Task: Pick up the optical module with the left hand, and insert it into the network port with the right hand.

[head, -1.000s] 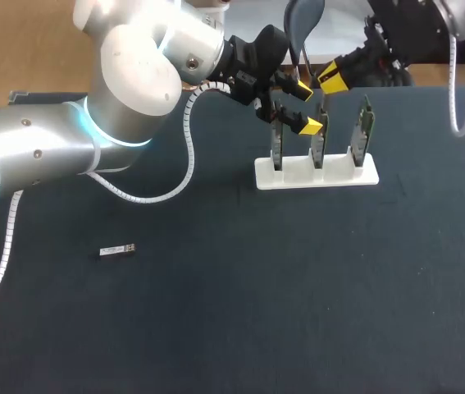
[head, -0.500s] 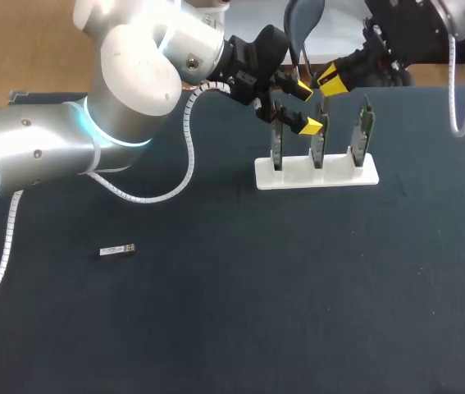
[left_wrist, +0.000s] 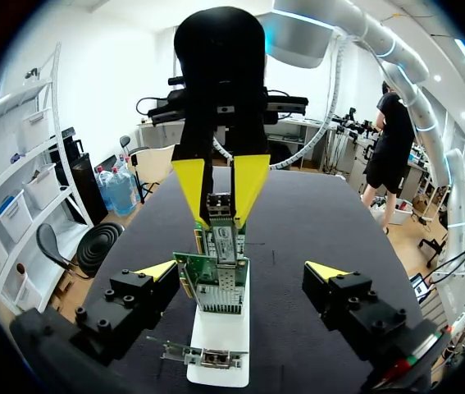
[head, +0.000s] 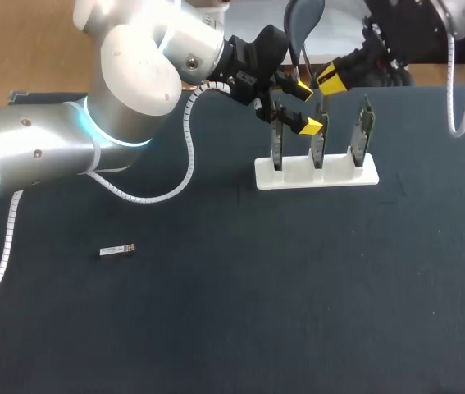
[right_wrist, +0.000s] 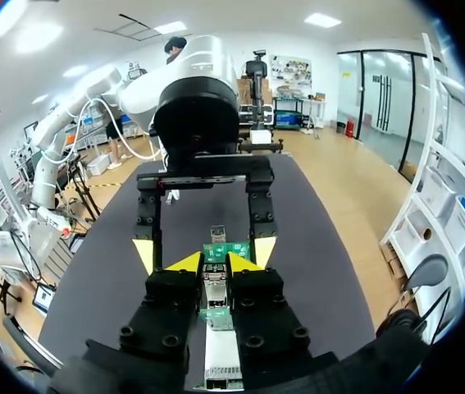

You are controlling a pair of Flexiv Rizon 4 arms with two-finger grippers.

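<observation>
My right gripper [head: 330,80] is shut on a small silver optical module [left_wrist: 220,220], holding it at the port on the upper edge of the middle green network card [left_wrist: 212,283]. That card stands upright in a white rack [head: 316,173]. In the right wrist view the module [right_wrist: 216,283] sits between my own yellow tips [right_wrist: 216,264]. My left gripper [head: 306,107] stands open on the near side of the same card, one finger on each side, touching nothing [left_wrist: 242,271]. A second optical module [head: 117,250] lies on the dark table, front left.
The rack holds two more upright green cards [head: 365,131], one on each side of the middle one [head: 275,148]. A white cable [head: 184,168] hangs in a loop along my left arm. The dark table surface [head: 298,287] spreads out in front.
</observation>
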